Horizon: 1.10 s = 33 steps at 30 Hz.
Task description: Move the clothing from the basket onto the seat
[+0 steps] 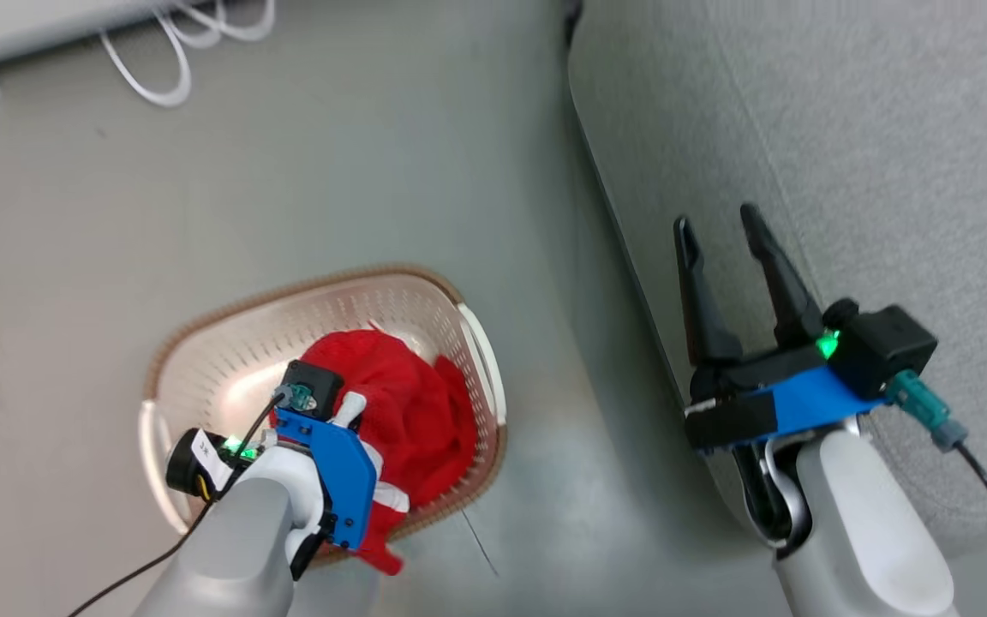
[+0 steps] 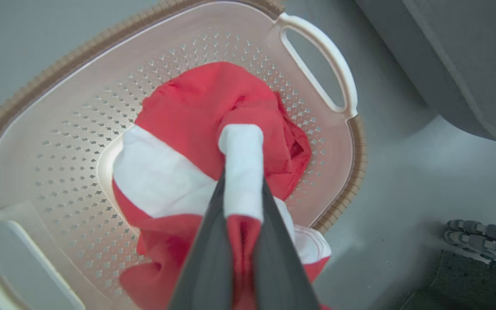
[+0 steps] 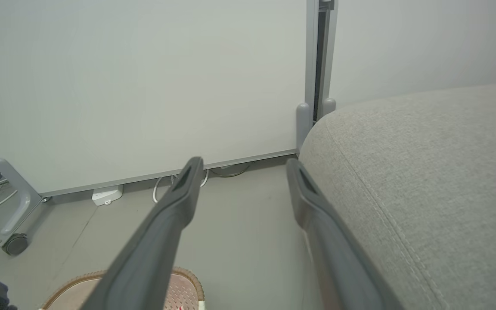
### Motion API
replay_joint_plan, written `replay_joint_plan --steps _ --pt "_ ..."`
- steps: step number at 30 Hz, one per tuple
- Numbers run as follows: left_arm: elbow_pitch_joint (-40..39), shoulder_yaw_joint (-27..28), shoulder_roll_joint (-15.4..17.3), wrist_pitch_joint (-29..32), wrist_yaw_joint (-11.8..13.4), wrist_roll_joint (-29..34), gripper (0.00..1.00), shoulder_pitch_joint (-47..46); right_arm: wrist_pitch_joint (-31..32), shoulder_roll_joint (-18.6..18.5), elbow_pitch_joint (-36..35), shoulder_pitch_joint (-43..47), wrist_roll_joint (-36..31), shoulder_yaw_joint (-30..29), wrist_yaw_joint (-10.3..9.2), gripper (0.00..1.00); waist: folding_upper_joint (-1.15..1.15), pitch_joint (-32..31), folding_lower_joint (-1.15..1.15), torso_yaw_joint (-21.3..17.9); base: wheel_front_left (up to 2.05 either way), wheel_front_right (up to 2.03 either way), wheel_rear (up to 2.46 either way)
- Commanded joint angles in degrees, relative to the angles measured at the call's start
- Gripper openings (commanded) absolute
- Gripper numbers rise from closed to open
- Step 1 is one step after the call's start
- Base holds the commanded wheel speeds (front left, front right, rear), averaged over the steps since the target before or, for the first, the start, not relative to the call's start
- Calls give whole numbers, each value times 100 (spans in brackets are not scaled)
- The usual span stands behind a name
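Observation:
The clothing [image 2: 196,107], red fabric with white panels, lies bunched in the cream perforated basket [image 2: 58,64]. My left gripper [image 2: 243,181] reaches down into the basket and is shut on a raised fold of the red and white cloth. From the head, the left gripper [image 1: 362,433] sits over the red clothing [image 1: 425,403] inside the basket [image 1: 228,343], its fingertips hidden. The right gripper [image 1: 720,227] hovers open and empty above the edge of the grey seat [image 1: 888,128]. The right gripper [image 3: 243,168] points toward the wall, with the seat [image 3: 424,172] to its right.
The basket stands on the grey floor just left of the seat's rounded edge. White cables [image 1: 176,51] lie along the wall base. A caster [image 3: 13,243] of a metal frame stands at the left. The robot's own wheel [image 2: 480,241] is nearby.

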Motion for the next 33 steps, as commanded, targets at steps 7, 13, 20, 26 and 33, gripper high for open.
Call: replay_joint_plan --steps 7,13,20,26,33 --pt "-274 -319 -91 -427 -72 -217 0 144 -4 -15 353 625 -134 -28 -2 100 0 -1701 1 640 0 0 0" --pt "-1033 -731 -93 -492 -100 -765 0 77 45 -14 448 888 -171 60 -2 100 0 -2182 1 835 0 0 0" --pt "-1746 -1147 -95 -523 -68 -1361 0 -172 184 -14 423 1133 -257 101 -2 100 0 -2583 1 1022 0 0 0" --pt "-2214 -1614 -95 -488 97 -1752 0 -506 331 -13 305 1359 -297 100 -2 100 0 -2872 1 1138 0 0 0" --pt "-2464 -2014 -95 -487 310 -2232 0 -863 454 -13 160 1495 -332 183 -2 100 0 -3030 1 1157 0 0 0"
